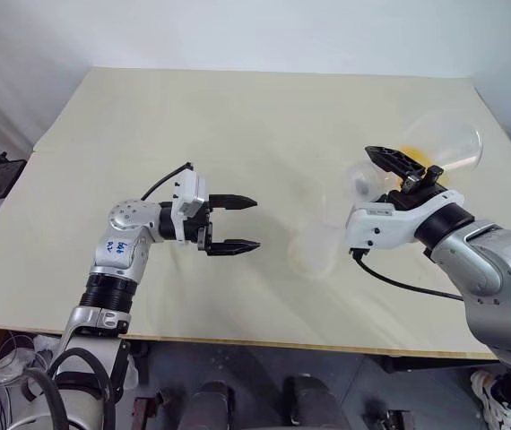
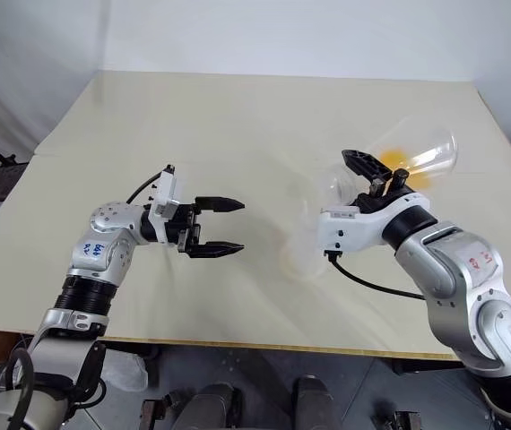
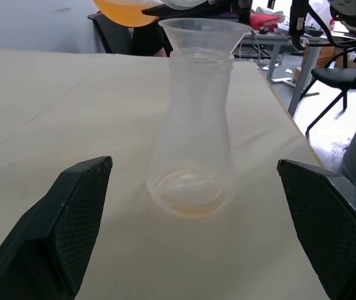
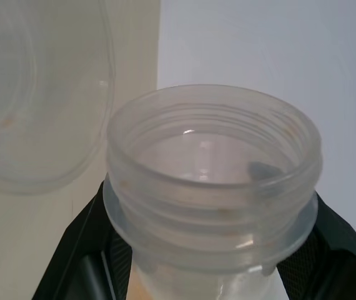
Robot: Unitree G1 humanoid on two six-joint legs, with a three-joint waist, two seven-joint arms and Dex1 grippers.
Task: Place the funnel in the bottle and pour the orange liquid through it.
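Note:
The bottle (image 3: pixel 193 144) stands upright on the table with the clear funnel (image 3: pixel 204 34) seated in its neck. A faint orange film lies at its bottom. My left gripper (image 1: pixel 254 223) is open and level, pointing at the bottle from its left, a short gap away. My right gripper (image 1: pixel 399 172) is shut on the neck of a second clear flask (image 1: pixel 448 143), held tilted with its mouth (image 4: pixel 212 162) beside and above the funnel's rim (image 4: pixel 40 94). The orange liquid (image 1: pixel 414 153) pools inside that flask, short of the mouth.
The pale table (image 1: pixel 238 116) stretches wide behind and to the left of the bottle. Its front edge (image 1: pixel 238 339) runs close below both arms. A cable (image 1: pixel 408 285) hangs from my right wrist over the table.

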